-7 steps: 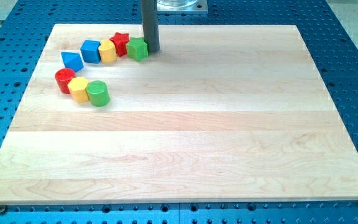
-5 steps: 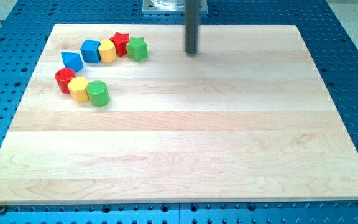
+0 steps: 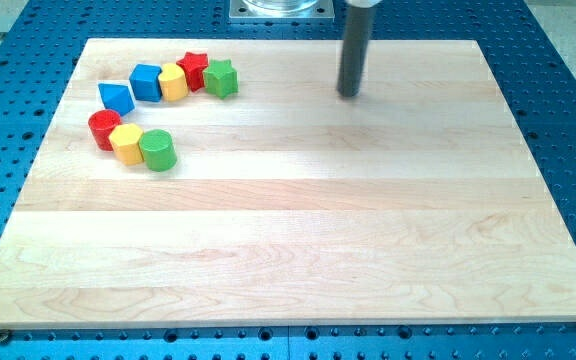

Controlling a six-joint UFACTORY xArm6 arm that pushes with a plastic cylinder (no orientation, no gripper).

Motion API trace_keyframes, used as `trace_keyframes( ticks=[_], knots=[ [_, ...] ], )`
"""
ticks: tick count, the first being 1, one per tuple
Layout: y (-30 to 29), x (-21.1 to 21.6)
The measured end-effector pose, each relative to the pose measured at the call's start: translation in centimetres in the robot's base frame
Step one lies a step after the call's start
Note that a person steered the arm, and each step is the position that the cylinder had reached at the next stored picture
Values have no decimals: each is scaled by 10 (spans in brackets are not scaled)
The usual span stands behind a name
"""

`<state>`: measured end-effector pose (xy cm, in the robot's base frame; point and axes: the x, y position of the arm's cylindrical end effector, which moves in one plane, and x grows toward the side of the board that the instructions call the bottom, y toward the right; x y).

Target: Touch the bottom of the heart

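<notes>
A robotics lab bench — a pale wooden board (image 3: 298, 230) lies on a blue metal breadboard table (image 3: 568, 80) drilled with a regular grid of holes (typical lab mounting surface).

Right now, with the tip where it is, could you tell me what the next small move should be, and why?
Probably slide my tip toward the view's left and slightly down. It stands well right of every block, and the yellow block that looks like the heart sits between the blue cube and red star, its bottom side open to the board.
</notes>
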<state>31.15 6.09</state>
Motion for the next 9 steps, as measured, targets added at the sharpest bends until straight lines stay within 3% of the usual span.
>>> trace_keyframes(
  ticks=[1,2,9],
  knots=[
    [-62,2],
    [-141,52],
    [-202,6]
  ],
)
